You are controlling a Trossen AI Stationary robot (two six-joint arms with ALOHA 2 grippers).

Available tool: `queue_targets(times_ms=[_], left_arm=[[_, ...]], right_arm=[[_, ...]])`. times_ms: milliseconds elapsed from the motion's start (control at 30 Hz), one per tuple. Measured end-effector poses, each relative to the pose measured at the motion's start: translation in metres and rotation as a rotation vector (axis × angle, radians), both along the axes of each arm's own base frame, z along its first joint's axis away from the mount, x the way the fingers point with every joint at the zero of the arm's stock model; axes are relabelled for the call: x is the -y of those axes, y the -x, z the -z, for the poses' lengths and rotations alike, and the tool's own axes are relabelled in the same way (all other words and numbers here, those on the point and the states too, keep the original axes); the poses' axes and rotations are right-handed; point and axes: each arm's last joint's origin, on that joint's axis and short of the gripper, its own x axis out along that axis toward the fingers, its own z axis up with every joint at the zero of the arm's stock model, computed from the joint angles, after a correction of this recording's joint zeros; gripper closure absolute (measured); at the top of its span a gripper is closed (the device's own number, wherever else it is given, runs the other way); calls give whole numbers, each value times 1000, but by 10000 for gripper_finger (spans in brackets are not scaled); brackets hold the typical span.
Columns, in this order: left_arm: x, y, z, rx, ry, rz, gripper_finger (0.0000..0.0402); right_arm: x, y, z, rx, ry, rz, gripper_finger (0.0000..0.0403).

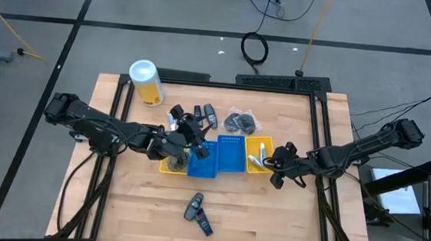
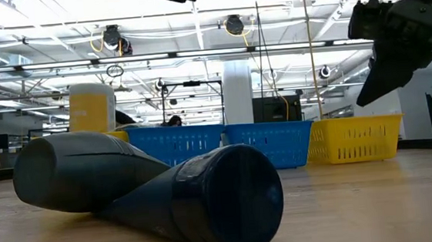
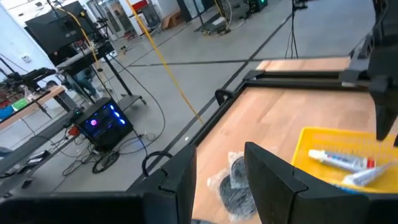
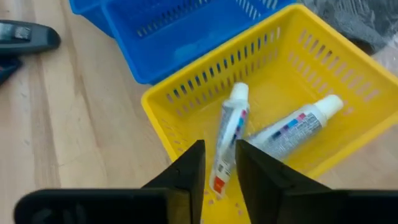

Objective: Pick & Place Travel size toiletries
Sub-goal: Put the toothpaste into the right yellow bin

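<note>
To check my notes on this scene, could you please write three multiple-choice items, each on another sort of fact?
1. Where do the white plastic tubes lie?
A. in a blue slotted bin
B. in the yellow slotted bin
C. on the bare wood

2. How many white tubes does that bin hold?
A. one
B. two
C. four

3. How do the dark bottles at the table's front edge stand?
A. upright
B. stacked in a bin
C. lying on their sides

Key:
1 B: the white plastic tubes rest inside the yellow slotted bin, with the right gripper above it; the left gripper is over the blue slotted bin.
2 B: the right wrist view shows two.
3 C: the dark bottles lie flat on the wood.
</note>
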Motion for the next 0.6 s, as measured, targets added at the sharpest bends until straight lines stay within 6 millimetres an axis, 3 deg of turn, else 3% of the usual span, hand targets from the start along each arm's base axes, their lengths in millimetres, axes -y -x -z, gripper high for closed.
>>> queue_targets(times_ms=[367, 600], left_arm=[[-33, 10, 22, -40, 177, -207, 266], [-67, 20, 38, -58, 483, -323, 266]], right_arm=[[-2, -5, -12, 118, 42, -83, 313], [0, -1, -25, 209, 56, -115, 314]])
